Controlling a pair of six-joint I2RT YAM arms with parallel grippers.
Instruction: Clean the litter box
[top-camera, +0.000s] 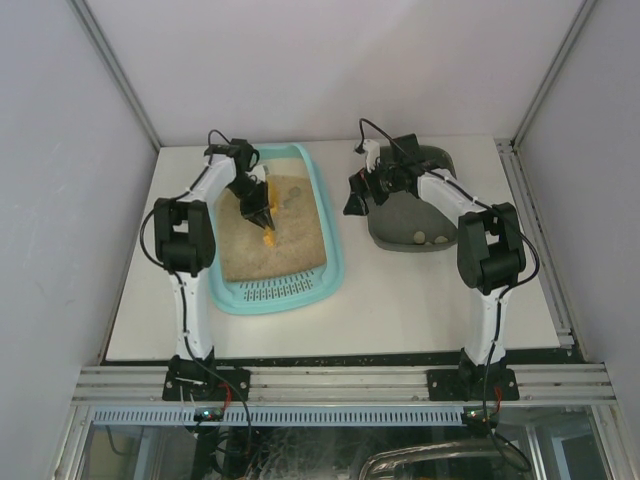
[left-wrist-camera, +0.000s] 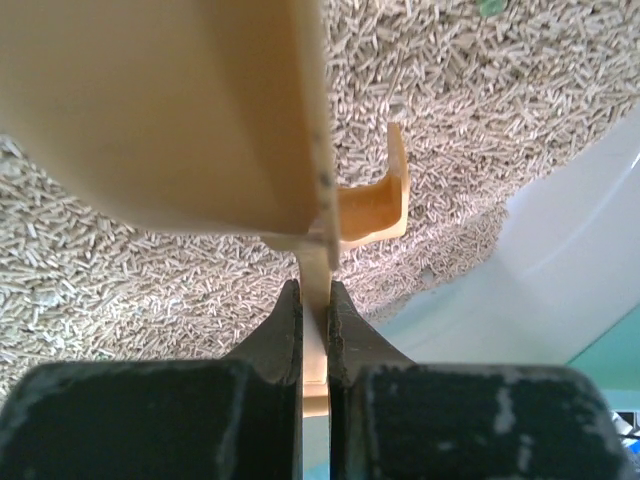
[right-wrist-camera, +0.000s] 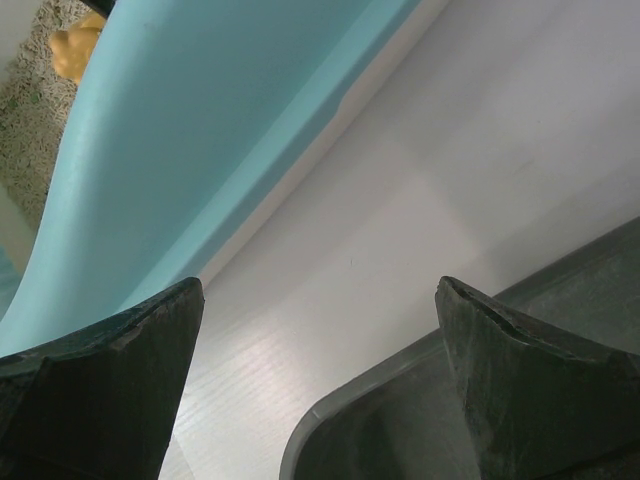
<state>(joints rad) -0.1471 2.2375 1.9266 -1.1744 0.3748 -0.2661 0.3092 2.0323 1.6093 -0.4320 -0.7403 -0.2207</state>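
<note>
The litter box (top-camera: 336, 262) lies on the counter (top-camera: 400, 300) with its long axis running away from the arms' bases. Its slotted grate strip (top-camera: 270, 292) is at the short end nearest them. The left arm (top-camera: 186, 238) reaches in over the box's left rim. Its jaws are pressed tight on the thin handle of a yellow scoop (left-wrist-camera: 180, 110), with no gap on either side of the handle. The scoop hangs over the litter (left-wrist-camera: 520, 110) near the middle of the box, its length roughly along the box's long axis and the blade end toward the grate strip. Whether the blade touches the litter cannot be told.

The right arm (top-camera: 490, 245) hovers over the bare counter just right of the litter box, between it and the grey tray (top-camera: 400, 228). Its jaws stand wide apart with nothing in them. A few pale lumps (top-camera: 420, 238) lie at the end of the tray level with the box's grate strip.

The left arm is the one placed to work, since the litter lies directly beneath its jaws. The likely move is a dig, then a carry over the box's right wall to the tray nearby.
</note>
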